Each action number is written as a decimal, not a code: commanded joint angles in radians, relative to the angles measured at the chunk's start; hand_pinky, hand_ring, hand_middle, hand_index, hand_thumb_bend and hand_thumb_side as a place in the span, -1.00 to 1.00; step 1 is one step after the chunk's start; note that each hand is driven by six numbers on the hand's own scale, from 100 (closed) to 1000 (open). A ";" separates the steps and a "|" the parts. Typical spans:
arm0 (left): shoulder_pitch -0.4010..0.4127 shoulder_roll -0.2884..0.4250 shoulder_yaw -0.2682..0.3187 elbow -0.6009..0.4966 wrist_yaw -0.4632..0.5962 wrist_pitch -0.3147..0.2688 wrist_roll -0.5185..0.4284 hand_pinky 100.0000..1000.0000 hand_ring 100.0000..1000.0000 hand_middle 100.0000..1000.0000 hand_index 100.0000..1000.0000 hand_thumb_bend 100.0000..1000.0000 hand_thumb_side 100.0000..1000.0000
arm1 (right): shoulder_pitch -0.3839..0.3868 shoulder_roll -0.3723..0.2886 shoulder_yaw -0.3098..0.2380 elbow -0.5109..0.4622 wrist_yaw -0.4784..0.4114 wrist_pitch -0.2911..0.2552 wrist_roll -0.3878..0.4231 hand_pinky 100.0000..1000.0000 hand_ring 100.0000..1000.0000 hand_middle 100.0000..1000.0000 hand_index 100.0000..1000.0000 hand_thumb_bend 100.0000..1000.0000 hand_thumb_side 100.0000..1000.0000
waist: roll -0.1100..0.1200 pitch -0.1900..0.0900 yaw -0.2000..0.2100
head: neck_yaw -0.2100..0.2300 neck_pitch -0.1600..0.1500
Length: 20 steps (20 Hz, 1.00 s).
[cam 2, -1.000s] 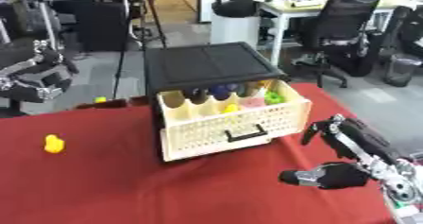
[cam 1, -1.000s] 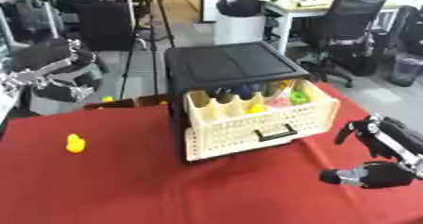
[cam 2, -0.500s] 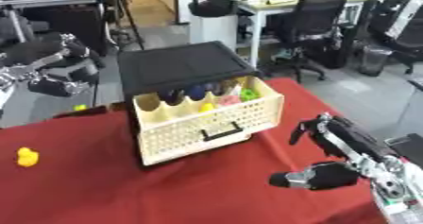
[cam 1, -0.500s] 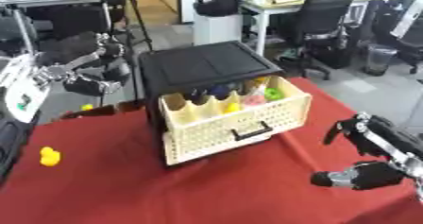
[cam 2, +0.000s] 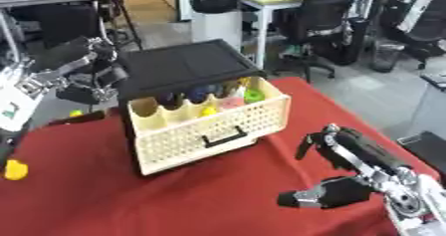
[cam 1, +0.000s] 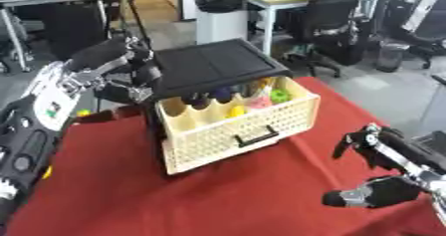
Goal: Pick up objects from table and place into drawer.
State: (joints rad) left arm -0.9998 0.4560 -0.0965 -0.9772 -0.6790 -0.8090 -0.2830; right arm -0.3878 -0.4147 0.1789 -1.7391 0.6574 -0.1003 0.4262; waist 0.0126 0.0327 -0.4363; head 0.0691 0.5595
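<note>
Red cloth covers the bench [cam 1: 218, 205]. A black cabinet [cam 1: 213, 65] is set at the far middle of it, with its cream perforated drawer [cam 1: 240, 125] pulled out toward the near side. A black handle [cam 1: 257, 136] is seen on the drawer front. Inside the drawer, several small objects are lined along the back: dark rounded ones [cam 1: 213, 96] at left, a yellow one [cam 1: 236, 111], a pink one [cam 1: 259, 102] and a green one [cam 1: 278, 95] at right.

The left robot hand [cam 1: 131, 75] is held raised at the far left, just beside the cabinet's left side; its fingers are curled, and nothing is seen held in them. Contact with the cabinet cannot be told.

The right robot hand [cam 2: 335, 177] is held at the near right, above the cloth, well apart from the drawer; the thumb and fingers are spread with nothing between them.

A small yellow object [cam 2: 15, 169] lies on the cloth at the left edge, well apart from the drawer. Another small yellow-green thing [cam 2: 76, 113] is seen at the far left edge of the bench, below the left robot hand.
</note>
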 commanded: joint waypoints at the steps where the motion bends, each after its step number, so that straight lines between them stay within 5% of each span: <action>1: -0.031 0.002 -0.004 -0.031 0.036 -0.009 -0.034 -1.00 -1.00 -1.00 -0.41 -1.00 -0.86 | -0.022 -0.002 -0.001 -0.006 -0.008 -0.004 0.005 -0.53 -1.00 -1.00 0.12 0.77 0.34 | -0.003 -0.009 -0.004 | 0.003 0.001; 20: 0.004 -0.059 -0.046 -0.037 0.040 -0.080 -0.099 -1.00 -1.00 -1.00 -0.38 -1.00 -0.70 | -0.022 0.015 0.009 -0.003 -0.012 -0.011 0.015 -0.52 -1.00 -1.00 0.12 0.76 0.33 | 0.002 -0.007 -0.024 | 0.001 0.044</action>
State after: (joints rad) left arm -0.9786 0.3866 -0.1450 -1.0017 -0.6347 -0.8017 -0.3021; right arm -0.3958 -0.3914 0.1912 -1.7370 0.6494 -0.1100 0.4378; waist 0.0175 0.0330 -0.4590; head 0.0697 0.5963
